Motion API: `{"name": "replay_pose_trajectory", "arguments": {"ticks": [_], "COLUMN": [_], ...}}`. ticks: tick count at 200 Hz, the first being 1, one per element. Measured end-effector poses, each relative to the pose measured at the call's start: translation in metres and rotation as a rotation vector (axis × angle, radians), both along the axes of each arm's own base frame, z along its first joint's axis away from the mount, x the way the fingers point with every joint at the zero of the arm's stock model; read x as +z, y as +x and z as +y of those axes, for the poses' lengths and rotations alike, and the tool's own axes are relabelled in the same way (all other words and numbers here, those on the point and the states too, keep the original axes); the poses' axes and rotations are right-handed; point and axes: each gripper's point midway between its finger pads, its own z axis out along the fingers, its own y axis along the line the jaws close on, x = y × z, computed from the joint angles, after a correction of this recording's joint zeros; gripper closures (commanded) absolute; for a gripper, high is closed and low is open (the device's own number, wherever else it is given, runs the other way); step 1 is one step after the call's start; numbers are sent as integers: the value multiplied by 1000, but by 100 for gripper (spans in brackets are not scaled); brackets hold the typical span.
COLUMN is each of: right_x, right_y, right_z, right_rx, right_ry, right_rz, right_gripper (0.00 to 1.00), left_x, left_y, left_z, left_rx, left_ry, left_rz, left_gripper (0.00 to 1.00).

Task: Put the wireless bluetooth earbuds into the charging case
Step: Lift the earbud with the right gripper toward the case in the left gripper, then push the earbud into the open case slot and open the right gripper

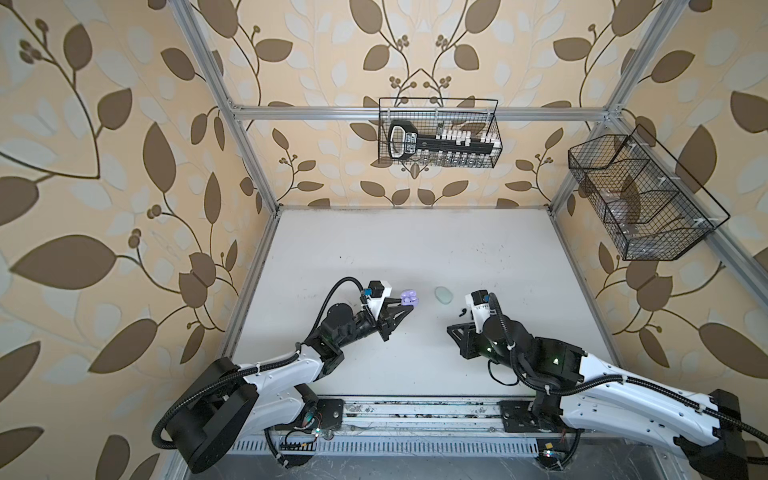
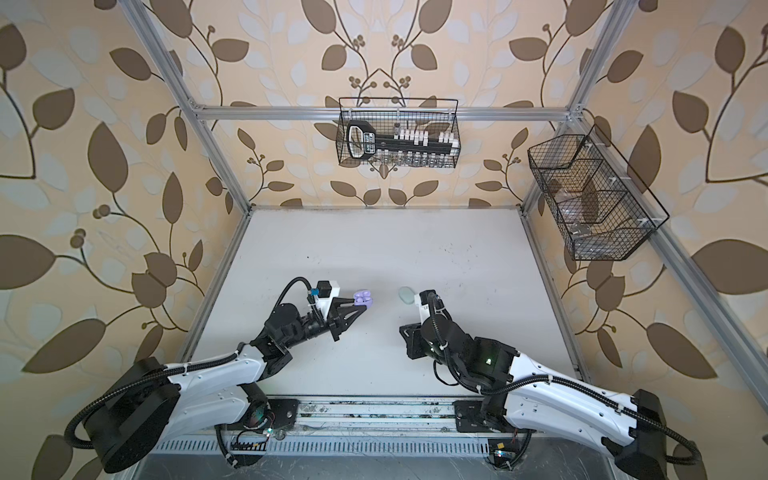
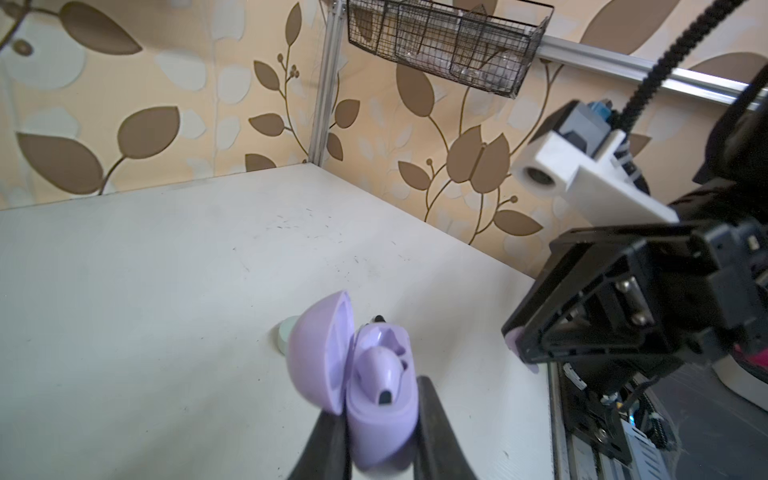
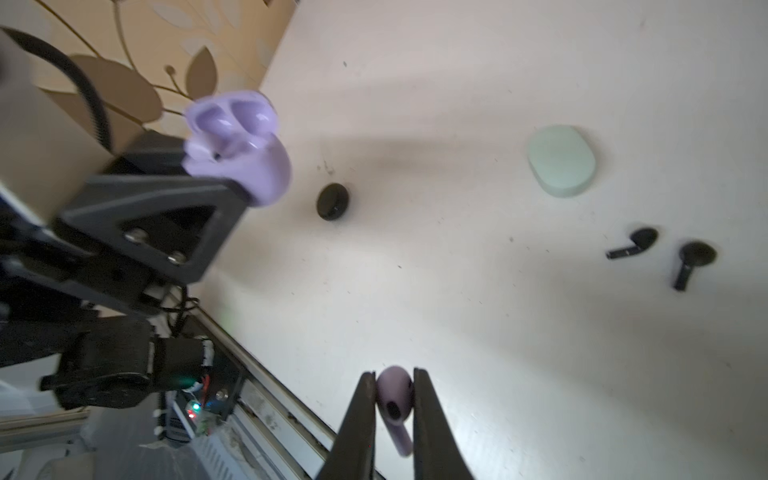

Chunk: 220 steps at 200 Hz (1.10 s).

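My left gripper (image 1: pixel 409 304) (image 3: pixel 380 413) is shut on the base of a lavender charging case (image 1: pixel 408 296) (image 2: pixel 362 297) (image 3: pixel 384 419), held above the table with its lid open. One lavender earbud (image 3: pixel 380 370) sits in the case. My right gripper (image 4: pixel 395 388) (image 1: pixel 454 332) is shut on a second lavender earbud (image 4: pixel 395 399), stem pointing back between the fingers, to the right of the case. Two black earbuds (image 4: pixel 633 243) (image 4: pixel 694 259) lie loose on the table. In both top views my right arm hides the held earbud.
A closed mint case (image 1: pixel 443 295) (image 4: pixel 562 160) and a black rounded case (image 4: pixel 332 201) lie on the white table (image 1: pixel 395 249). Wire baskets hang on the back wall (image 1: pixel 438 133) and the right wall (image 1: pixel 640 199). A metal rail (image 1: pixel 415 411) runs along the front edge.
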Motion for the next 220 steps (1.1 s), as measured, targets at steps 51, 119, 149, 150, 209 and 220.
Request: {"name": "replay_pose_trajectory", "arguments": {"ticks": [51,119,149,150,209,220], "right_x": [59,113,119,119,108,104], "right_y": [2,3,3,3,6,7], "right_z": [26,48,56,57,63,62], "right_rx": [14,26,26,26,0,-11], "right_ry": [213,408,445,445,447,443], "right_rz": [-156,-297,-320,-321,-341,-344], "right_gripper": [86,85,86,86,84,85], "left_x": [4,16,17,17,26,27], "left_y": [-16,-31,-36,-36,-43,-43], "left_z": [-8,-12,-14,-14,-14,-13], "left_rx": [-104,-191,-211,-212,-235,-234], "left_ry": [-51,-83,-85,-86,-101,-104], "left_rz": [-91,-151,-157,-157,-184,-188], "left_gripper": [100,100,100,100,100,100]}}
